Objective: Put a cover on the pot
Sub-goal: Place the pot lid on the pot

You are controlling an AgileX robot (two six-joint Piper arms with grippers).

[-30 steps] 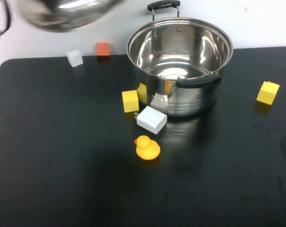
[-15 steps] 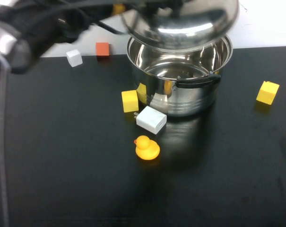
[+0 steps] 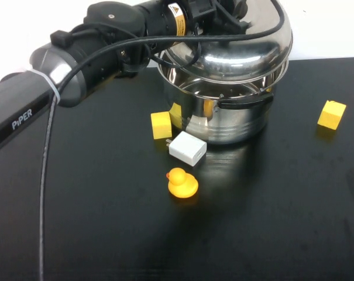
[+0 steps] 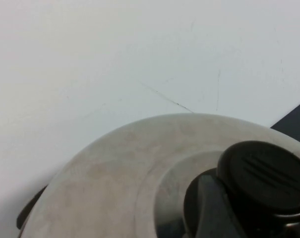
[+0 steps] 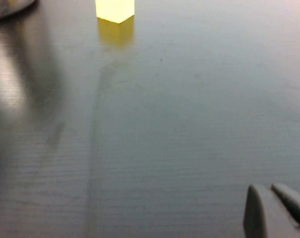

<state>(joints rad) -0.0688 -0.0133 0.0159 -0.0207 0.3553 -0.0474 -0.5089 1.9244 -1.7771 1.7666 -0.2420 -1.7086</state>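
The left gripper [image 3: 223,9] holds the domed lid [image 3: 235,41] by its black knob [image 4: 264,176], fingers closed on it, tilted over the pot [image 3: 223,111] at the table's [image 3: 77,222] far side. The right gripper [image 5: 276,210] hovers low over the table near a yellow block [image 5: 115,10], fingers together

lid [image 3: 235,35] swung across (from far left), now lower over pot [image 3: 223,99]

Black table [image 3: 95,234] carries pot [image 3: 235,117], duck [image 3: 182,182], charger [image 3: 187,148], yellow blocks [image 3: 161,124]
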